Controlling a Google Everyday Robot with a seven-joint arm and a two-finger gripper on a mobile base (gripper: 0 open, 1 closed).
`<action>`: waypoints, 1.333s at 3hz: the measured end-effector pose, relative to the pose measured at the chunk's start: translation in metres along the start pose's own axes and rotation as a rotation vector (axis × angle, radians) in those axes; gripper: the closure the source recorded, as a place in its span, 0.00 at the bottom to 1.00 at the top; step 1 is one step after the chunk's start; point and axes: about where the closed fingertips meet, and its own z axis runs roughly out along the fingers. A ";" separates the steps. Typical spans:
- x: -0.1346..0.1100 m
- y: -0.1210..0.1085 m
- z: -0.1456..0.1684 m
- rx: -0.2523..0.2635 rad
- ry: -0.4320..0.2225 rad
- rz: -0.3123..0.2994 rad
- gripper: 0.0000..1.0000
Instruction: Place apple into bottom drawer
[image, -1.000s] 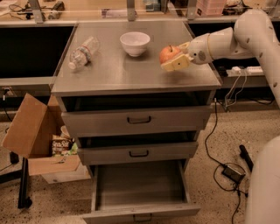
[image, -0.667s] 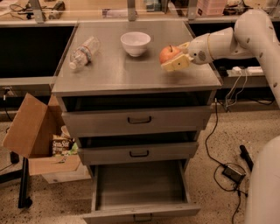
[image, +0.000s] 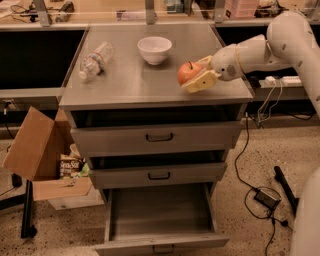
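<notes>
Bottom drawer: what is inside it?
Only bare grey floor shows in the bottom drawer; its rear is hidden under the middle drawer. The apple is up top, at the gripper.

With the gripper at the right front of the cabinet top, a white bowl stands near the jaws, to their left and farther back. A clear plastic bottle lies on its side well left of them. Far below, an open cardboard box sits on the floor to their left.

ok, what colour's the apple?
Apple is red-orange, camera view; gripper grips it at the right of the cabinet top.
</notes>
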 end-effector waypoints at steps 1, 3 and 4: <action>0.006 0.061 0.004 -0.169 0.038 -0.013 1.00; 0.040 0.111 0.007 -0.276 0.117 0.019 1.00; 0.057 0.113 0.013 -0.233 0.171 0.002 1.00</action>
